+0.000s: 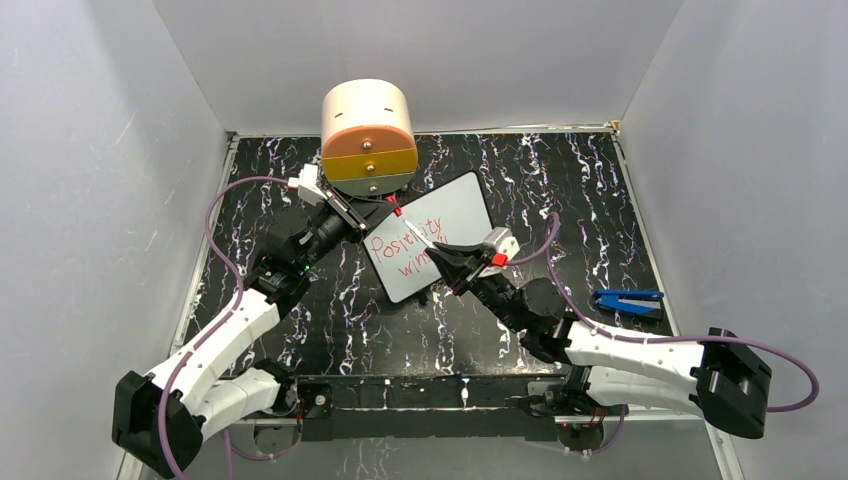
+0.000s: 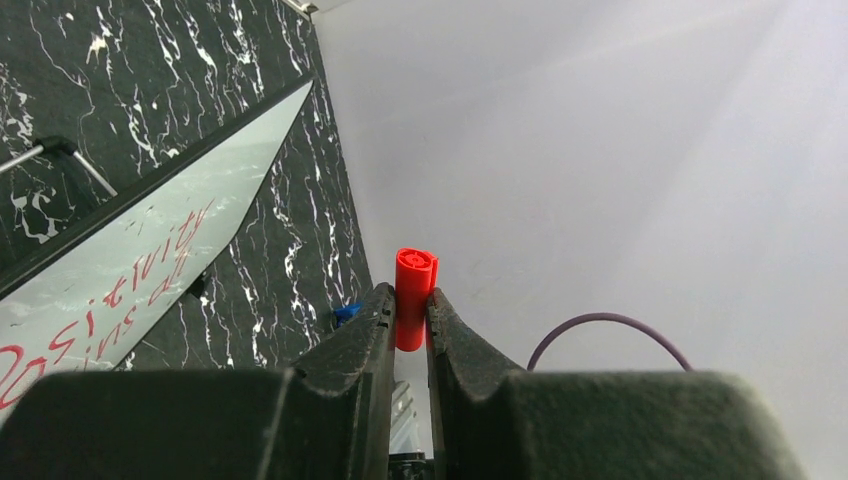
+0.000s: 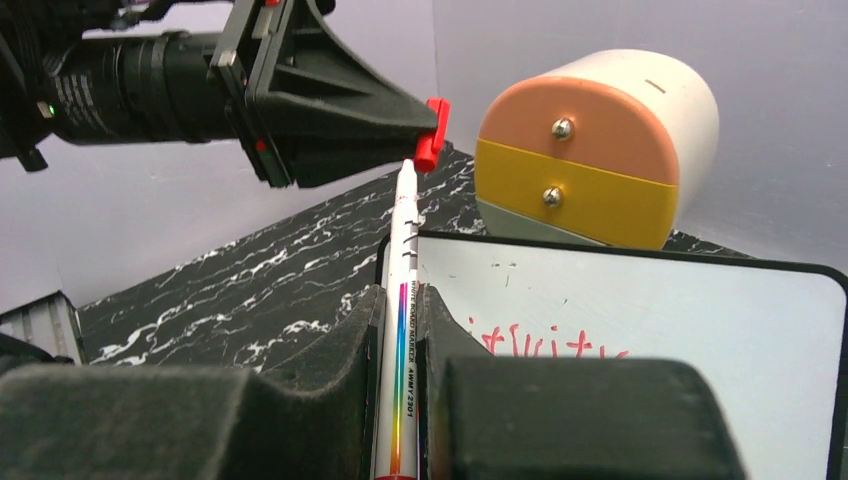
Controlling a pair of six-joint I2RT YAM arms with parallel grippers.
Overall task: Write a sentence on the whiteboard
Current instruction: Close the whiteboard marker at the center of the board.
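Observation:
The whiteboard (image 1: pixel 458 207) lies tilted on the black marbled table, and also shows in the left wrist view (image 2: pixel 200 180) and the right wrist view (image 3: pixel 700 320). The sentence (image 1: pixel 405 252) is red lettering in two slanted lines, with parts of it readable (image 2: pixel 130 290) (image 3: pixel 560 342). My left gripper (image 1: pixel 393 208) (image 2: pixel 410 292) is shut on a red marker cap (image 2: pixel 414 290) (image 3: pixel 431 135). My right gripper (image 1: pixel 447 256) (image 3: pixel 400 292) is shut on a white marker (image 3: pixel 403 300) (image 1: pixel 422 236). The marker's tip points up, just beside the cap.
A round drawer unit (image 1: pixel 367 135) (image 3: pixel 600 150) with orange, yellow and grey fronts stands behind the whiteboard. A blue tool (image 1: pixel 628 300) (image 2: pixel 345 313) lies at the right of the table. Grey walls enclose the table on three sides.

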